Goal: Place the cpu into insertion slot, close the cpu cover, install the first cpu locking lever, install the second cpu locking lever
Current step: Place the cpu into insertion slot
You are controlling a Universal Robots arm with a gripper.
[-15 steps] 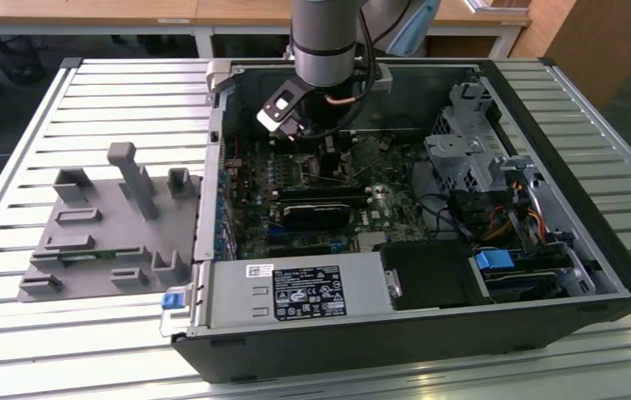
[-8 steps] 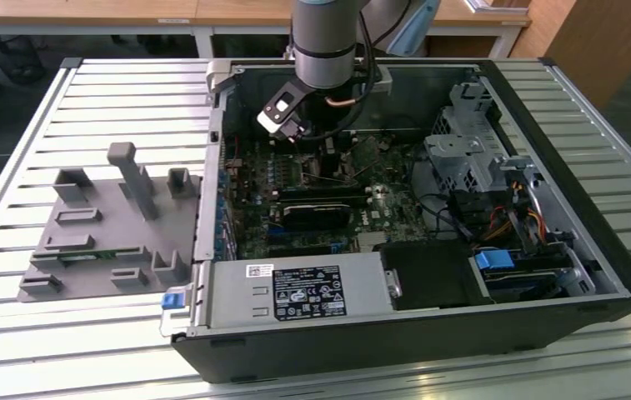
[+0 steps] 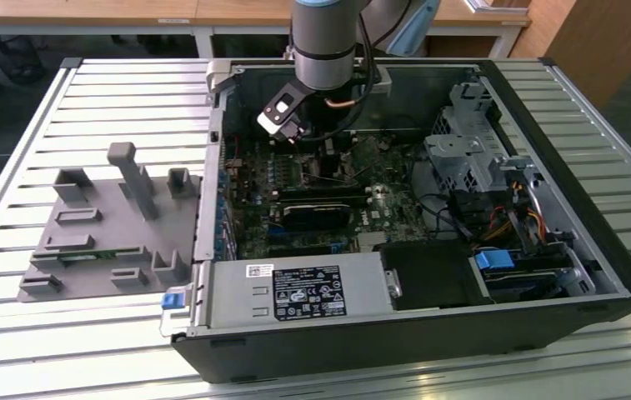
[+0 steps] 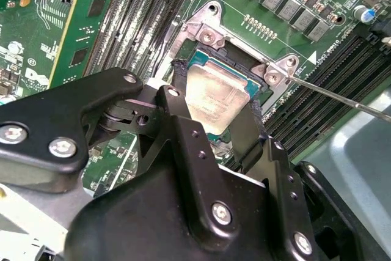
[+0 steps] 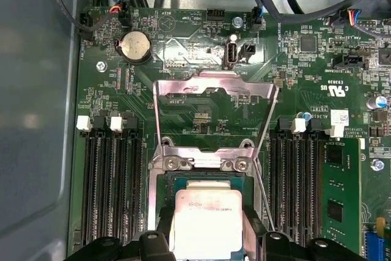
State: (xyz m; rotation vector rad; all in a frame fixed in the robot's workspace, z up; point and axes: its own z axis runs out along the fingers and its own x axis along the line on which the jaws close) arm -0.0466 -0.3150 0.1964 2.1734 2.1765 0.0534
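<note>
2 fingers [image 4: 178, 109] on cpu [image 4: 217, 99] between memory slots [image 5: 113, 181], cpu cover [image 5: 214, 87] open

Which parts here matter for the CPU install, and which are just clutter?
Job: gripper closed on cpu, insertion slot, cpu cover flipped open, locking lever.
Lying about: coin cell, memory stick, power supply, grey fixture.

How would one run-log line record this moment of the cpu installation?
gripper: shut on cpu | cpu: at insertion slot, seating unclear | cpu cover: open, lying back over motherboard
</note>
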